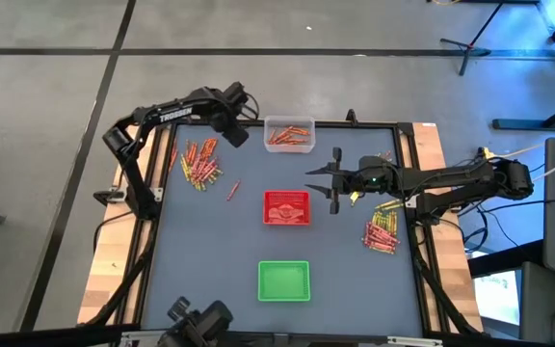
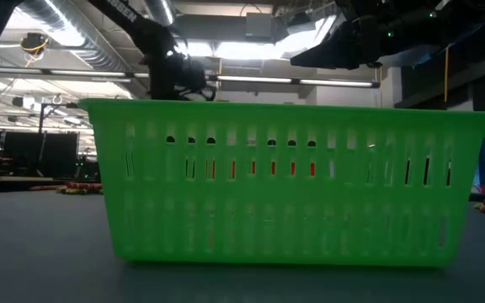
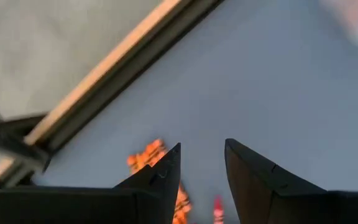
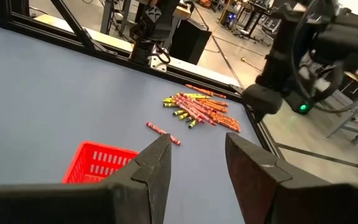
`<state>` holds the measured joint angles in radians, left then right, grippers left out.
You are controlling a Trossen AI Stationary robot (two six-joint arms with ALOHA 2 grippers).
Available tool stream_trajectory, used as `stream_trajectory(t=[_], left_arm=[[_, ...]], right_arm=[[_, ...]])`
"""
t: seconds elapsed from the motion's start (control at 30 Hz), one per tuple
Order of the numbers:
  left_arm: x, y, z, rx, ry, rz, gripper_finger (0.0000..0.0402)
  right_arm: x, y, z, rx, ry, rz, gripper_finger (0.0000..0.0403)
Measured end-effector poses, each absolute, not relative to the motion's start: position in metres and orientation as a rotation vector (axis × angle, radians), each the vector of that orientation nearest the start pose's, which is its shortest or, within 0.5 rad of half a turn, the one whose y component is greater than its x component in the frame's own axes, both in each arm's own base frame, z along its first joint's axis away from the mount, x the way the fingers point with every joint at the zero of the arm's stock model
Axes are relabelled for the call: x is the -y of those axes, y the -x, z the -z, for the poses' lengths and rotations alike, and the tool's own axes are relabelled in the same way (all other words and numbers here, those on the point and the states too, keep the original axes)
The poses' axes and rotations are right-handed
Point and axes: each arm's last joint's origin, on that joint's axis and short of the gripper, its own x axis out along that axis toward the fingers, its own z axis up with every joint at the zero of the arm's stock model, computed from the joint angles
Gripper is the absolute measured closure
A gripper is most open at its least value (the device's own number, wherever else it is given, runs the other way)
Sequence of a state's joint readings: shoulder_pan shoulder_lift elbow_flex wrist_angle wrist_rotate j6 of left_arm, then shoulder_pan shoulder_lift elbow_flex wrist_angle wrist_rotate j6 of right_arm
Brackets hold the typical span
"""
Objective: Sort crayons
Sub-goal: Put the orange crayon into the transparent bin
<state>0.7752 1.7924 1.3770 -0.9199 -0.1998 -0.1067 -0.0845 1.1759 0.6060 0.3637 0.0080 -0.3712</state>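
Observation:
Crayons lie in two loose heaps on the grey table: one far left, also in the right wrist view, and one at the right edge. A stray red crayon lies between the left heap and the red tray. A clear tray at the far edge holds orange crayons. My left gripper hangs open above the table between the left heap and the clear tray, pointing steeply down, nothing between its fingers. My right gripper is open and empty, held level above the table right of the red tray.
A green tray stands near the front edge and fills the low view. The table's black frame rail runs along its edges. Bare grey table lies left of the red and green trays.

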Motion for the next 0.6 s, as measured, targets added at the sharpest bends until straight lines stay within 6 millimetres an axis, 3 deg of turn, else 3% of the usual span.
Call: stream_trajectory(t=[0.23,0.6], left_arm=[[-0.248,-0.226,-0.191,-1.33,0.547,-0.925,0.0292],[-0.242,-0.209,-0.158,-1.35,0.595,-0.943,0.0292]], right_arm=[[0.022,-0.251,-0.246,-0.217,0.362,0.054,0.0252],[0.022,-0.251,-0.247,-0.207,0.363,0.056,0.0252]])
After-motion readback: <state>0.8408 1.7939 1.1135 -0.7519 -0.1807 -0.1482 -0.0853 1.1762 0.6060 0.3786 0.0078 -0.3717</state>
